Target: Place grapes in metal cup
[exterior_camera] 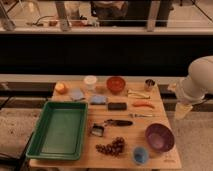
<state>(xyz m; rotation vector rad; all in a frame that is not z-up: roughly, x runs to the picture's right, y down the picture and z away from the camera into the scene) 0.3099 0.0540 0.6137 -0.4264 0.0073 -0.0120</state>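
Camera view: the grapes (111,147) lie on the wooden table (107,161) near its front edge, between the green tray (59,129) and the small blue cup (140,155). The metal cup (149,84) stands upright at the back right corner, well apart from them. The gripper (182,111) hangs past the table's right edge, apart from both; it is open.

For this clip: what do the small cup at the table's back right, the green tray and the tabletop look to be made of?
The metal cup: likely steel, shiny silver-grey with bright glints. The green tray: probably plastic, uniform matte colour, moulded rim. The table: seemingly pale wood, by its light tan tone. The hand hangs beyond the table's right edge.
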